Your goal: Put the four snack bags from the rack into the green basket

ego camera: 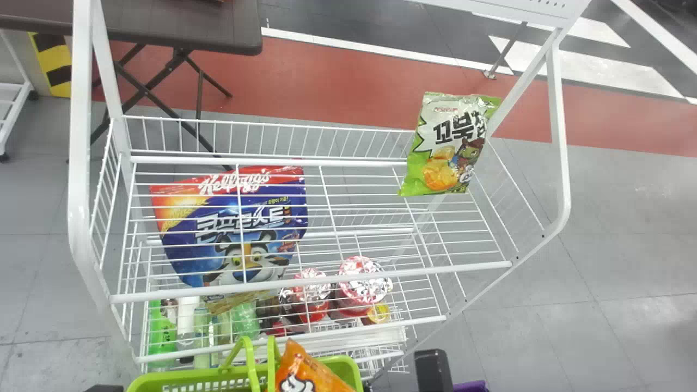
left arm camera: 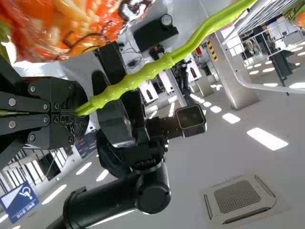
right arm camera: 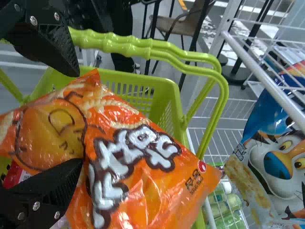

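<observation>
Orange bag: it sat at the bottom edge of the head view, left of centre, one corner pointing up point(ego camera: 313, 375); in the right wrist view it ran from the left edge to the lower middle, in front of the green basket point(ego camera: 155, 382) and part of its handle.
Right gripper point(ego camera: 433, 370): a black part of it stood at the bottom edge, right of centre. In the right wrist view its fingers came in at upper left and lower left, spread by the bag's bulk and clamped on it.
Bag against right fingers: it bulged between the two tips and creased there; the lower finger lay over its face, the upper tip met its upper edge, and most of the printed front stuck out beyond them.
Left gripper point(left arm camera: 76, 113): at the left of its wrist view, fingers together, clamped on the basket handle point(left arm camera: 147, 71). The orange bag was near it, in the upper left of that view.
Blue cereal bag point(ego camera: 234, 234): on the white rack point(ego camera: 310, 283), left of centre in the head view, well apart from the right fingers.
Green snack bag point(ego camera: 449, 144): at the rack's right side, upper right of the frame.
Lower rack: red-topped tubs point(ego camera: 359, 283) at the lower centre, bottles point(ego camera: 160, 326) at lower left.
Upper left: a dark folding table point(ego camera: 179, 27).
</observation>
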Robot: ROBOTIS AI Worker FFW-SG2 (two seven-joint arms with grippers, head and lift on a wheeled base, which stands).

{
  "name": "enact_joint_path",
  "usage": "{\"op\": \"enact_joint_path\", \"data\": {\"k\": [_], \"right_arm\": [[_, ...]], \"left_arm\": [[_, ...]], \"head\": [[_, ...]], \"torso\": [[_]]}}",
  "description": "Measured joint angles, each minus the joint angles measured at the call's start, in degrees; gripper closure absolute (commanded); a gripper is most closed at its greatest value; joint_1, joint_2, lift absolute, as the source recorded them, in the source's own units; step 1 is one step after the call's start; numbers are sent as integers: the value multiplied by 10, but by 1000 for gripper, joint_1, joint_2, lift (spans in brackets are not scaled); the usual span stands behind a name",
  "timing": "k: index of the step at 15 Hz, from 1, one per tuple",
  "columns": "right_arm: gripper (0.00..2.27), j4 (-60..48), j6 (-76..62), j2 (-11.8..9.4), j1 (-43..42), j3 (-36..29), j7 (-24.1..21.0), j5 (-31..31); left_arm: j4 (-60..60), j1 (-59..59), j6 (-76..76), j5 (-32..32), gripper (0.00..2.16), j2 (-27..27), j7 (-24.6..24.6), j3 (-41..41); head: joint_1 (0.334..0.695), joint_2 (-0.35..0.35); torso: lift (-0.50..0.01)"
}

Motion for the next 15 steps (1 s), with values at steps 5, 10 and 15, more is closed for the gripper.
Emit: {"op": "enact_joint_path", "data": {"k": [5,10,15], "right_arm": [[134,-53,63,11,-1,-119,44,-73],[137,-60,-128,14,-63,-172,10,-10],[194,134,-546,14,-234,-145,-62,123]], "left_arm": [[4,-5,1,0,2132,-1,3,-1],[7,-8,2,-5,2132,-3,9,-11],[11,-9,2,-9,2132,-2,8,-12]], "head": [[695,-350],[695,-350],[695,-350]], "torso": [[-6],[-6],[-6]]}}
